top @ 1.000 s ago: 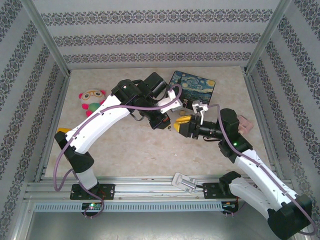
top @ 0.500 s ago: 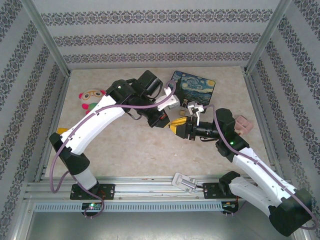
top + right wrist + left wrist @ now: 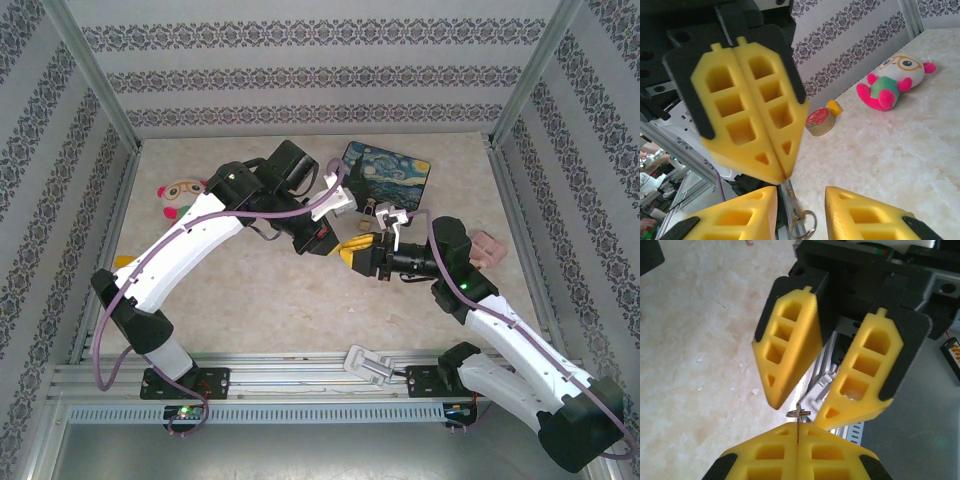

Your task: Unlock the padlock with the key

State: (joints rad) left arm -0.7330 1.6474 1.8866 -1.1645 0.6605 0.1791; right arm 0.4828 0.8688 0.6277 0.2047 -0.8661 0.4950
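Your left gripper [image 3: 798,434] has its two yellow fingers pressed flat together on the key [image 3: 798,426]. The thin blade stands edge-on out of the seam at their tips, with a small key ring [image 3: 799,413] on its free end. Facing it tip to tip, your right gripper [image 3: 802,411] has its fingers parted. In the left wrist view one sits at about 11 o'clock of the ring and the other at about 2 o'clock, so the ring lies in the gap between their tips. You cannot tell from these views whether either finger touches it. The right wrist view agrees: the closed left fingers come down from 12 o'clock, the key hangs out of them, and the ring sits low between the parted right fingers. Seen from above, the two grippers meet near the middle of the table [image 3: 270,300], the left arm reaching in from 8 o'clock and the right from 4 o'clock. The padlock [image 3: 371,209] looks to be the small brassy shape on the table at about 1 o'clock of that meeting point, just beside the near edge of the tin box [image 3: 390,168] and apart from both grippers. It is small, but you can make out its shackle. A plush toy [image 3: 180,197] lies at 10 o'clock of the table, near the left wall, and a tape roll [image 3: 820,121] lies on the table near it.
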